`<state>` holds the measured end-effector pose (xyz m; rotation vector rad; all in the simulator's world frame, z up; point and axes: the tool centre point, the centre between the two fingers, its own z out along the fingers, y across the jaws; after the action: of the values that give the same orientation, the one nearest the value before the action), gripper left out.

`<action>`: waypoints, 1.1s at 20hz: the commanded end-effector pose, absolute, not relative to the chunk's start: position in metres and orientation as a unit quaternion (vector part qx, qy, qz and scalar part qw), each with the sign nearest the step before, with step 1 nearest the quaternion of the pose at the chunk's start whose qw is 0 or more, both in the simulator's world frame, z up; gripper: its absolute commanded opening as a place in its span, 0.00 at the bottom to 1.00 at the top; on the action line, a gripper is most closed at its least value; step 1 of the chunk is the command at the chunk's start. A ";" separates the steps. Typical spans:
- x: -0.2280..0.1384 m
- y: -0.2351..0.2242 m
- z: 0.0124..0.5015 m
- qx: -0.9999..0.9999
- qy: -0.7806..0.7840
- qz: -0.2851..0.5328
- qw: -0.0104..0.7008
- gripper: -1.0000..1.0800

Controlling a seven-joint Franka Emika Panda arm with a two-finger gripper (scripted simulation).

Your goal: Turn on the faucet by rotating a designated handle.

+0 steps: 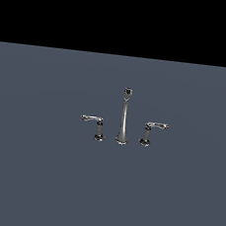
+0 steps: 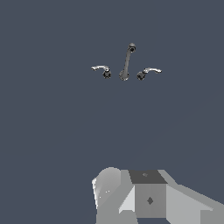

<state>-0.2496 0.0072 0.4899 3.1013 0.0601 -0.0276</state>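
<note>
The chrome faucet [image 1: 124, 119] stands on a flat grey-blue surface, its tall slim spout ending in a dark round tip. The handle [image 1: 92, 118] is the thin lever on a short flared post at the exterior view's left of the spout, its arm pointing away from the spout. In the wrist view the faucet [image 2: 126, 62] and the handle [image 2: 101, 68] look small and far off. Only grey blocky parts of my gripper [image 2: 140, 199] show in the wrist view, well apart from the faucet. Its fingers cannot be made out. The arm does not appear in the exterior view.
A mirror-twin lever [image 1: 156, 125] stands at the exterior view's right of the spout, seen too in the wrist view [image 2: 150, 71]. The grey-blue surface [image 1: 38, 176] spreads all around the set, under a black band at the back.
</note>
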 end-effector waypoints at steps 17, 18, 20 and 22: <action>-0.238 0.030 0.453 0.998 -0.053 -0.009 0.018 0.00; -0.236 0.032 0.448 0.998 -0.063 -0.008 0.018 0.00; -0.232 0.038 0.437 0.996 -0.083 -0.008 0.017 0.00; -0.227 0.045 0.426 0.994 -0.105 -0.008 0.017 0.00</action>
<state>-0.2303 0.0400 0.4346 3.0945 -0.2757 -0.0256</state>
